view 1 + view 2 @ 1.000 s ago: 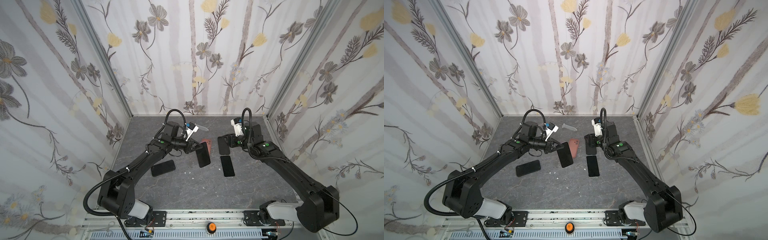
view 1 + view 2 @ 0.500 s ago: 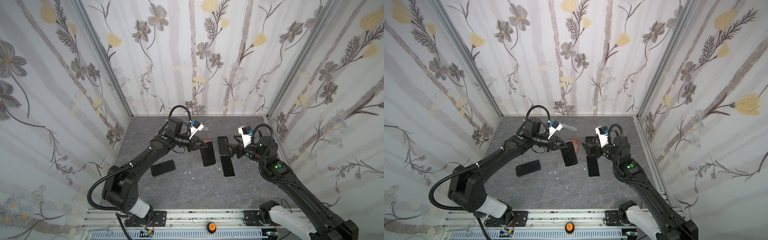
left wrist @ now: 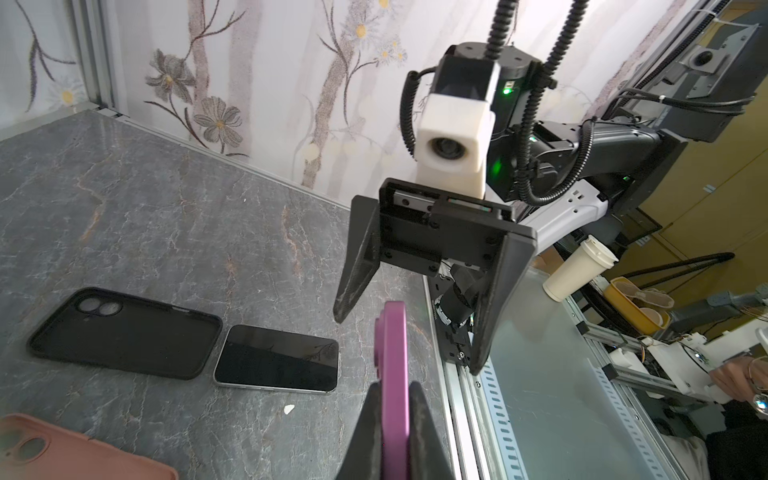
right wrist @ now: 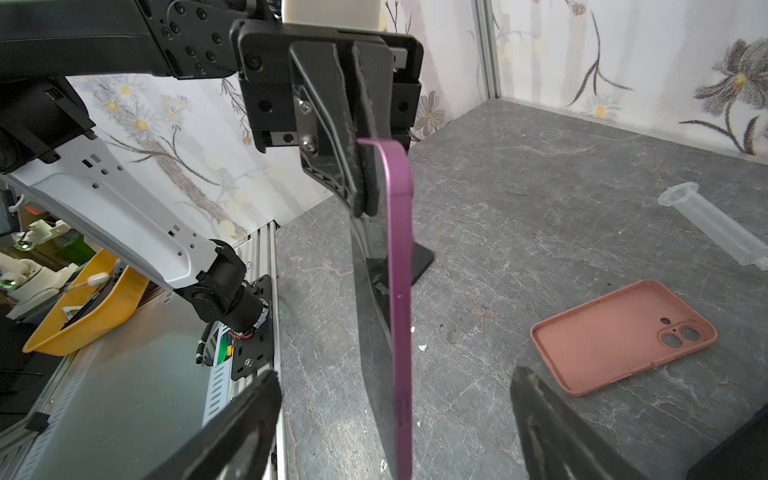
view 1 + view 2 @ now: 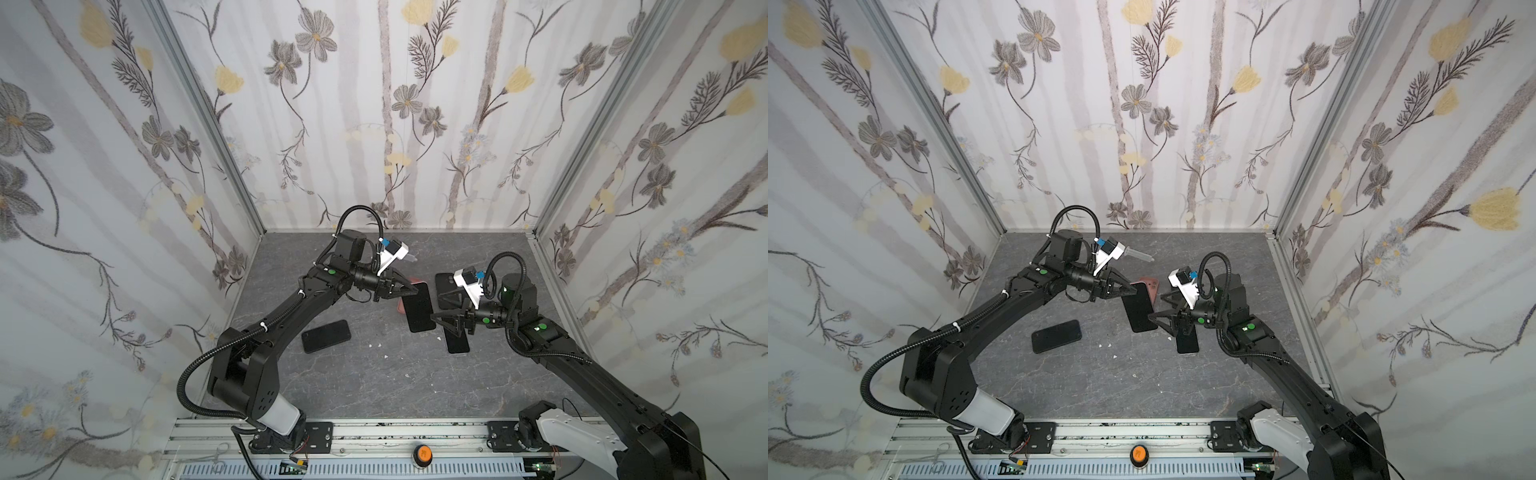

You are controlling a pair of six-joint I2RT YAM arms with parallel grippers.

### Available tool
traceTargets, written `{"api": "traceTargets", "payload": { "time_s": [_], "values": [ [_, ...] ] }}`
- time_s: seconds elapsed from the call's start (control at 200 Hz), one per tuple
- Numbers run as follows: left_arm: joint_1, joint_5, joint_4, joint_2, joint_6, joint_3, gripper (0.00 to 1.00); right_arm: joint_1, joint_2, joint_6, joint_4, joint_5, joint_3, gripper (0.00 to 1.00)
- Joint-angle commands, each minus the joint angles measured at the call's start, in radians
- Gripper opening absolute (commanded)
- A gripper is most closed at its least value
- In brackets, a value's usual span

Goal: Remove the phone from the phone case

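Mid-air, centre: held phone (image 5: 419,307) hangs on edge, pinched at its top by the left gripper (image 5: 409,287); its free end stands at the mouth of the right gripper (image 5: 435,309), whose jaws are spread, a gap on each side
Below the right gripper: second phone (image 5: 457,345) lies flat; black case (image 5: 445,281) just behind it
Below the held phone: pink case (image 5: 1152,286), flat
Left of centre: black phone (image 5: 326,336), flat, well apart
Back wall: syringe (image 5: 1139,256) lies near it
Front of table (image 5: 374,390): bare except white scraps (image 5: 378,345); open passage
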Motion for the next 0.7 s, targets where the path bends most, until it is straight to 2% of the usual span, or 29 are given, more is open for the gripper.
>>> {"api": "traceTargets", "payload": {
  "time_s": [0.0, 0.21, 0.32, 0.45, 0.694],
  "values": [
    [-0.002, 0.078, 0.033, -0.021, 0.026, 0.0, 0.0, 0.003, 0.03, -0.016, 0.053, -0.064, 0.014, 0.83],
    [-0.007, 0.086, 0.034, -0.032, 0.026, -0.01, 0.0, 0.024, 0.083, 0.001, 0.062, -0.169, 0.059, 0.7],
    [-0.007, 0.083, 0.033, -0.031, 0.024, -0.013, 0.0, 0.039, 0.099, 0.025, 0.093, -0.185, 0.062, 0.59],
    [-0.007, 0.084, 0.033, -0.036, 0.023, -0.014, 0.0, 0.063, 0.118, 0.036, 0.103, -0.188, 0.07, 0.54],
    [-0.007, 0.081, 0.033, -0.047, 0.024, -0.021, 0.0, 0.066, 0.137, 0.04, 0.104, -0.218, 0.076, 0.35]
  ]
}}
